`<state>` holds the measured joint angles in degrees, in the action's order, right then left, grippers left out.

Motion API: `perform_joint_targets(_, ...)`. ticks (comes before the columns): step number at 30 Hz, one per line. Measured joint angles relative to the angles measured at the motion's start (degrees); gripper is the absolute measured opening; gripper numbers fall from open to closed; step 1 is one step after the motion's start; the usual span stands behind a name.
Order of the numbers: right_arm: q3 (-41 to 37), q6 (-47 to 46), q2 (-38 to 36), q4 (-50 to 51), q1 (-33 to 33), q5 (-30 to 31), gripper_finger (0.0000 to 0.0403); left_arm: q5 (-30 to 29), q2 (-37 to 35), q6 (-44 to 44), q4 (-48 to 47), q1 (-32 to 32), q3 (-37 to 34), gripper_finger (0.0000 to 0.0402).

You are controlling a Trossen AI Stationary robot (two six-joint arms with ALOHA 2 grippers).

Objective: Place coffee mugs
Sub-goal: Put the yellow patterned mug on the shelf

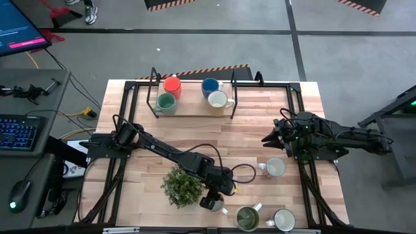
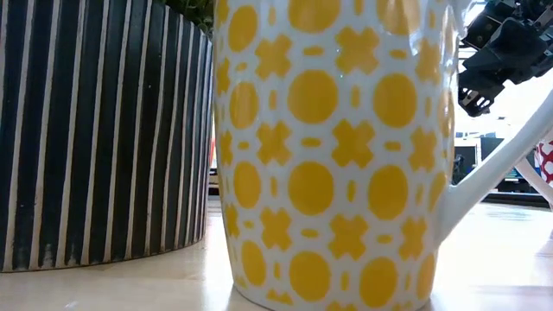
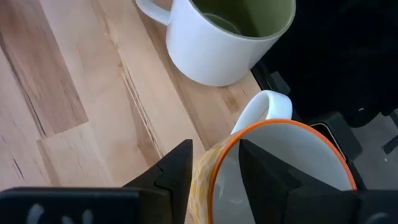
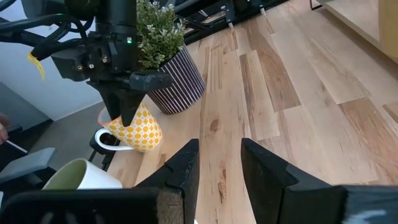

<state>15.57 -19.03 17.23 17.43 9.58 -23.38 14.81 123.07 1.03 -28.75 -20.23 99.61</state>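
A yellow-patterned white mug (image 3: 280, 162) with an orange rim stands upright on the table near the front edge, next to the striped plant pot (image 2: 95, 130). My left gripper (image 3: 214, 155) points down over it and is open, one finger outside the mug's wall and one inside. An olive-lined white mug (image 3: 230, 37) stands just beyond it. Orange (image 1: 171, 84), teal (image 1: 166, 103), blue (image 1: 210, 86) and white (image 1: 218, 99) mugs sit on the rack at the back. My right gripper (image 4: 219, 149) waits open above the table's right side, with nothing between its fingers. My left gripper straddles the yellow-patterned mug's wall at the rim (image 3: 211, 171), about a quarter turn round from the handle (image 3: 261, 106). It comes slanting down from above. The outer finger (image 3: 177, 171) lies close against the wall and the inner finger stands off it. I cannot tell whether it touches.
The bushy plant (image 1: 182, 187) stands right beside the left gripper. Two more white mugs (image 1: 274, 168) (image 1: 283, 221) stand on the right half. The black-framed rack (image 1: 195, 107) spans the far middle. Bare wood lies in the centre between the rack and the plant.
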Motion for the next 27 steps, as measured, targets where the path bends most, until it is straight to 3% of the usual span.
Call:
perform_joint_targets(8,0.0,0.0,0.0,0.0,0.0,0.0,0.0099,0.0,0.0,-3.3,0.0,0.0,0.0,0.0077)
perform_joint_targets(15,0.0,0.0,0.0,0.0,0.0,0.0,0.0099,-0.3,0.0,-3.9,0.0,0.6,0.0,0.0009)
perform_joint_targets(27,0.0,1.2,0.0,0.0,0.0,0.0,0.0099,-2.6,0.0,-6.3,0.0,1.0,0.0,0.0003)
